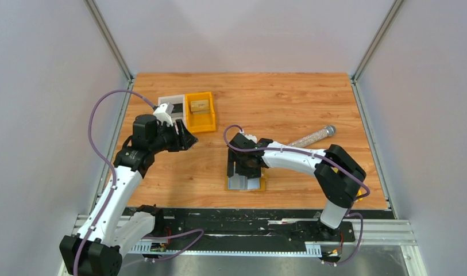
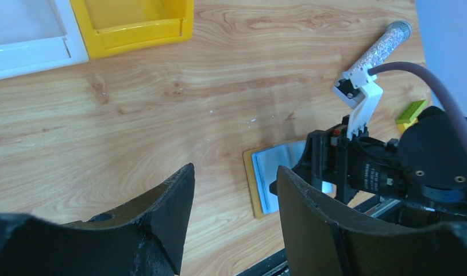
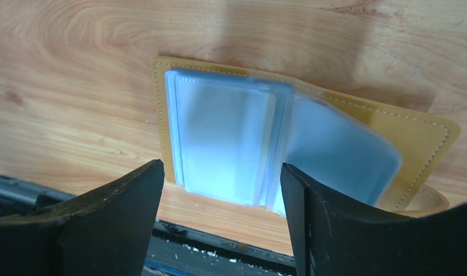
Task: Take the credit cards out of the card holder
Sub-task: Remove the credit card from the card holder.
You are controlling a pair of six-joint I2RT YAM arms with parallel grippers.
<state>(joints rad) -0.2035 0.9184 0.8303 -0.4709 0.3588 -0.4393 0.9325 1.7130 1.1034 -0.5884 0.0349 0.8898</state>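
Note:
The card holder [image 1: 246,183] lies open on the wooden table near the front edge. It is mustard-tan with light-blue inner sleeves. It also shows in the right wrist view [image 3: 265,132] and the left wrist view [image 2: 264,175]. One sleeve page on the right stands partly lifted. No separate card shows clearly. My right gripper [image 1: 245,171] hovers just above the holder, open and empty, its fingers either side of the near sleeve edge [image 3: 220,172]. My left gripper [image 1: 188,138] is open and empty, up and to the left of the holder [image 2: 234,172].
An orange bin [image 1: 200,111] holding a tan item and a white tray [image 1: 171,103] stand at the back left. A glittery tube [image 1: 313,136] lies to the right. A small green-yellow brick [image 2: 412,110] lies near the right arm. A black rail [image 3: 208,241] runs along the table's front edge.

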